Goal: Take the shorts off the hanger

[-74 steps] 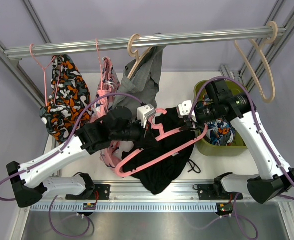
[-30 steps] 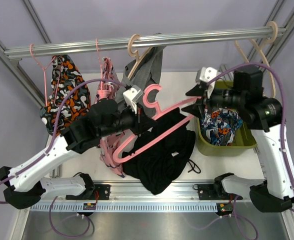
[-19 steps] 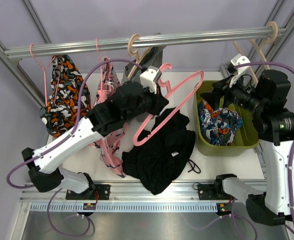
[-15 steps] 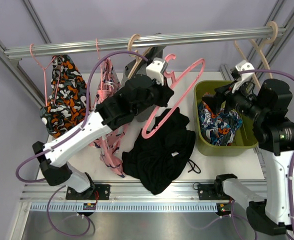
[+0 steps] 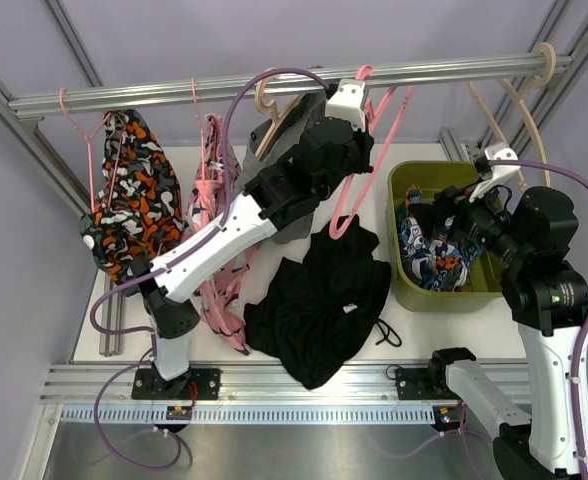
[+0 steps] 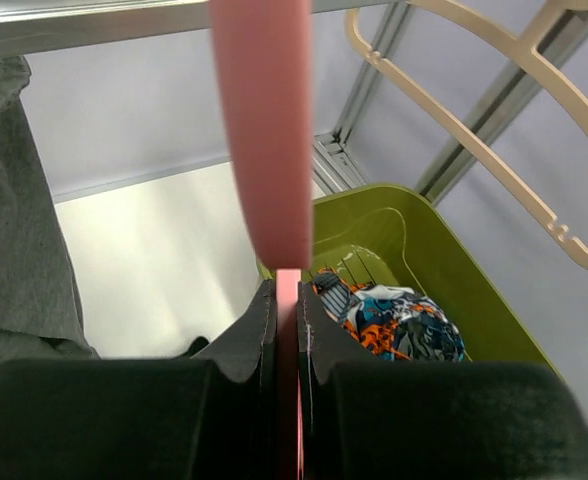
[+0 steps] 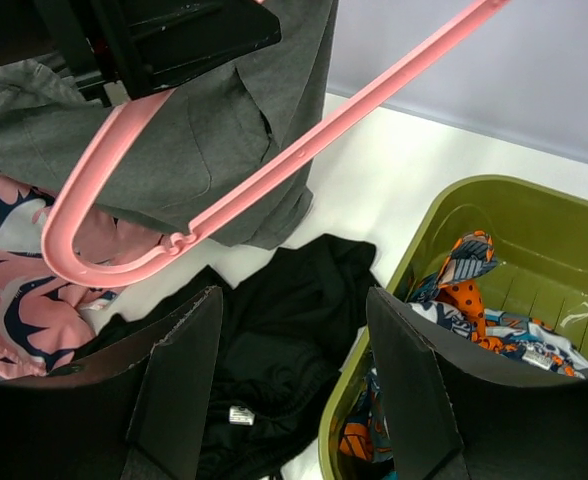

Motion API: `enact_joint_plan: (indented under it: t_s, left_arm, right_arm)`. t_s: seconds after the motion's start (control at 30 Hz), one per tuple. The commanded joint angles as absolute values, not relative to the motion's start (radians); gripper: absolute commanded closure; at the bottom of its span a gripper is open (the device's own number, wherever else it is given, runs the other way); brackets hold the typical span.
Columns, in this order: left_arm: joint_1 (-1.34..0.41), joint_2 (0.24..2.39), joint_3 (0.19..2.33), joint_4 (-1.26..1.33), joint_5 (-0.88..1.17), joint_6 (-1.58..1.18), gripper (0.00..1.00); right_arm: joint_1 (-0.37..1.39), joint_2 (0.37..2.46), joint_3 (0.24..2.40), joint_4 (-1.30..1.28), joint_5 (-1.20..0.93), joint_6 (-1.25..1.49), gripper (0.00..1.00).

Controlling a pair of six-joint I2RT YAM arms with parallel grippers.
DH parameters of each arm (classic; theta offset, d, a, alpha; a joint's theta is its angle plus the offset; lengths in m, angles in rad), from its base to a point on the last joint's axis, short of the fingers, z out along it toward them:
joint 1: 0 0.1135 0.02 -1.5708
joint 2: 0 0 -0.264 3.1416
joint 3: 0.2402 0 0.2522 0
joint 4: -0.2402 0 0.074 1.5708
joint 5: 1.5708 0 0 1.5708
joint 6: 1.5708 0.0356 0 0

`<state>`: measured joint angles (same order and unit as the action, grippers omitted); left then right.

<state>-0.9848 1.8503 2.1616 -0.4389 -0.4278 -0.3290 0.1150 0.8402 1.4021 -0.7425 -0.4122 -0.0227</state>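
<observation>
L arm swung the pink plastic hanger (image 7: 309,143) up from mid-frame to the metal rail (image 5: 154,92) at top centre, and it was bare by then. L end effector (image 6: 288,300) was clamped on its neck. Plain black cloth shorts (image 5: 319,310) stayed crumpled on the white table (image 5: 414,330), lower centre. R end effector (image 7: 294,370) hung open and empty by the green plastic bin (image 5: 404,285) at right. Black pair looked done; others still hung.
</observation>
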Motion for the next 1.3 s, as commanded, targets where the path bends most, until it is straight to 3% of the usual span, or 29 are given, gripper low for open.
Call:
enact_joint_plan:
  t_s: [0.0, 1.27]
  left_arm:
    - [-0.968, 1.876, 2.235, -0.365, -0.495, -0.333, 1.0]
    - [-0.896, 1.98, 2.253, -0.272, -0.549, -0.33, 1.0]
  right_arm:
    - [0.109, 0.816, 1.388, -0.677, -0.396, 0.025, 0.33]
    - [0.087, 0.73, 1.25, -0.626, -0.414, 0.077, 0.34]
